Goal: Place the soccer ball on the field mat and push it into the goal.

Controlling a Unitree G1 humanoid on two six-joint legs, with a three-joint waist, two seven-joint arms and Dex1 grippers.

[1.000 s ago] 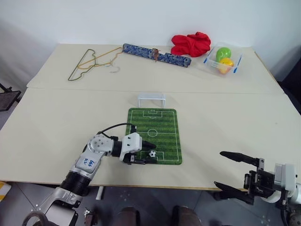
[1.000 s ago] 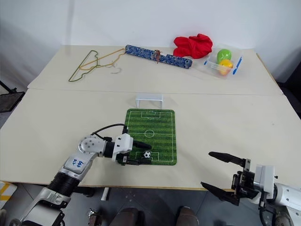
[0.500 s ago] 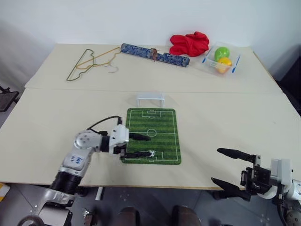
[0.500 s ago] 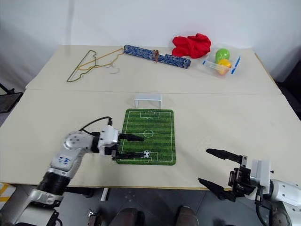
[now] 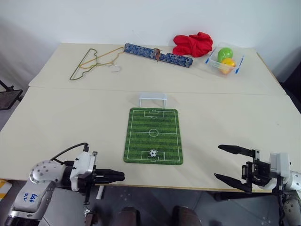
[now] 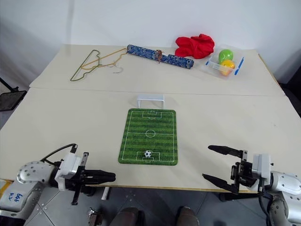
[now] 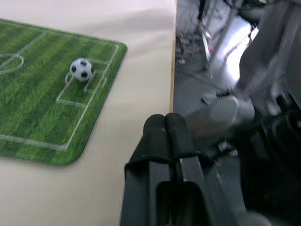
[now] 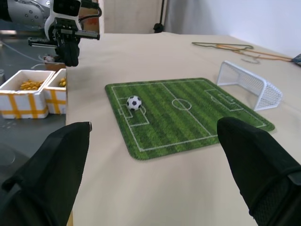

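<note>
Your left claw [image 5: 123, 176] is pinched shut and empty, so a skewed nudge could roll the soccer ball [image 5: 153, 153] off the field mat [image 5: 167, 136], past the goal [image 5: 153, 99].
</note>
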